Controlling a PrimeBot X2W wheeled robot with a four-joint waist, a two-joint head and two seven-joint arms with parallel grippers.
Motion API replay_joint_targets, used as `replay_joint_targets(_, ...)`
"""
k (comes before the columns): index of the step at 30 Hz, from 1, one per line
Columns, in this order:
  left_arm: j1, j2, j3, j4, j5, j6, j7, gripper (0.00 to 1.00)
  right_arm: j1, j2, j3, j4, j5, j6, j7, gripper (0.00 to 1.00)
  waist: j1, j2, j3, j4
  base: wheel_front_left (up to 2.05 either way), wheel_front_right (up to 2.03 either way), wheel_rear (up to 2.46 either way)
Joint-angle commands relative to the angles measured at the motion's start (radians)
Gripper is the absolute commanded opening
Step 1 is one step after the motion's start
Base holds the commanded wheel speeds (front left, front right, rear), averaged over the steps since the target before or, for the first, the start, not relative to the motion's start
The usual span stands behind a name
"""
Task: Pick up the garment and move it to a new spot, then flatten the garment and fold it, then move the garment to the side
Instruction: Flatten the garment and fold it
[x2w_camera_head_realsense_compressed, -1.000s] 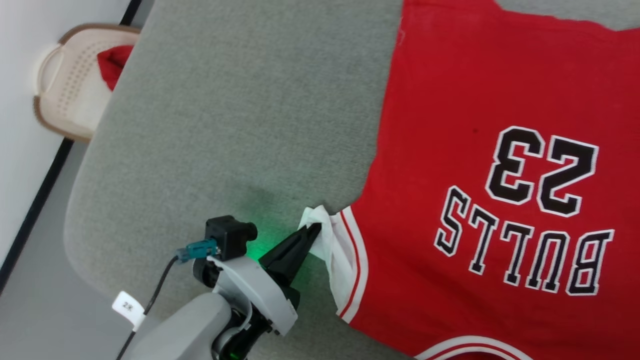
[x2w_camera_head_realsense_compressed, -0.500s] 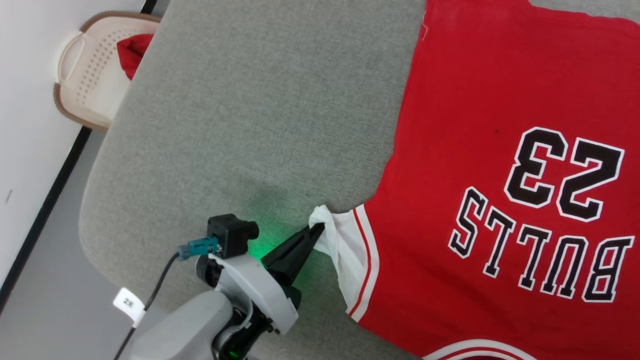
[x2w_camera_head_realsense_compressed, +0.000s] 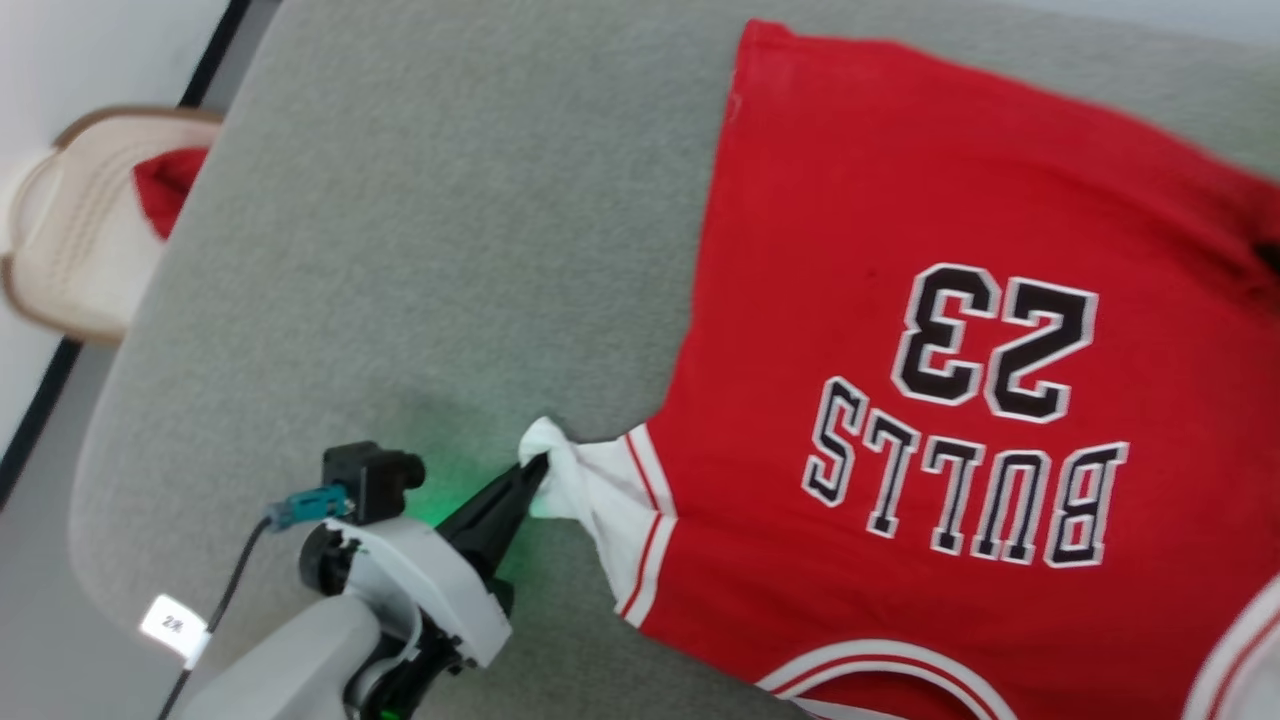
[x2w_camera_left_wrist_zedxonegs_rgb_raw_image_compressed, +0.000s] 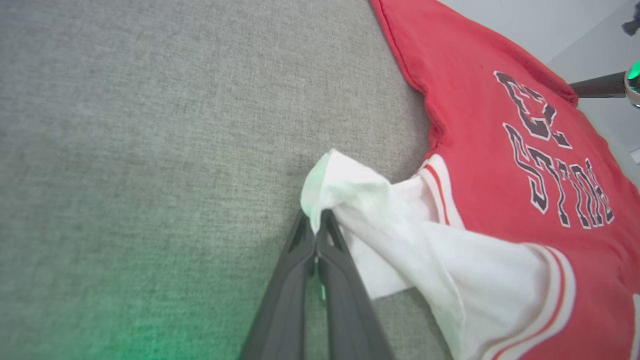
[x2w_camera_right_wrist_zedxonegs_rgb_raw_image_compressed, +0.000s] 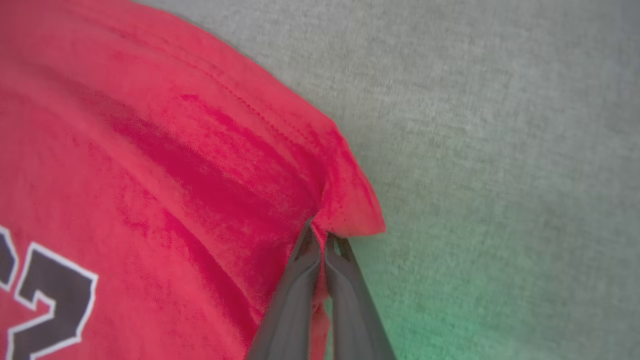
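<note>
The garment (x2w_camera_head_realsense_compressed: 950, 330), a red T-shirt printed BULLS 23 with white sleeves, lies spread on the grey cushioned surface (x2w_camera_head_realsense_compressed: 450, 250), neckline toward me. My left gripper (x2w_camera_head_realsense_compressed: 538, 466) is shut on the tip of the white sleeve (x2w_camera_left_wrist_zedxonegs_rgb_raw_image_compressed: 350, 200), which stretches away from the body of the garment (x2w_camera_left_wrist_zedxonegs_rgb_raw_image_compressed: 500, 135). In the right wrist view my right gripper (x2w_camera_right_wrist_zedxonegs_rgb_raw_image_compressed: 320, 235) is shut on a red hem corner of the garment (x2w_camera_right_wrist_zedxonegs_rgb_raw_image_compressed: 345, 210), and the cloth wrinkles toward the pinch. Its dark finger (x2w_camera_left_wrist_zedxonegs_rgb_raw_image_compressed: 597, 86) shows beyond the garment in the left wrist view.
A beige perforated basket (x2w_camera_head_realsense_compressed: 70, 250) with a small plain red cloth lump (x2w_camera_head_realsense_compressed: 165, 190) in it stands on the floor at the left, past the surface's rounded edge. Bare grey fabric lies left of the garment.
The head camera has shifted, so the whole scene sits further left. The white sleeve has been drawn out more taut from the garment by the left gripper.
</note>
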Motion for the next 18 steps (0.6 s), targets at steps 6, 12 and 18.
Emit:
replay_joint_targets(6,0.040,0.034,0.021,0.016,-0.007,0.003,0.001,0.00,0.242,-0.063,0.057,-0.200,0.131,-0.001,0.002,0.00,0.0000,0.0000,-0.096,-0.120,0.00,0.00,0.00)
replay_joint_targets(12,0.082,0.043,0.043,0.032,0.000,0.015,0.001,0.00,0.501,-0.103,0.016,-0.402,0.247,-0.001,-0.019,0.00,0.0000,0.0000,-0.152,-0.195,0.00,0.00,0.00)
replay_joint_targets(18,0.106,0.051,0.061,0.033,0.002,0.028,0.001,0.00,0.657,-0.084,-0.043,-0.475,0.266,-0.001,-0.057,0.00,0.0000,0.0000,-0.174,-0.231,0.00,0.00,0.00)
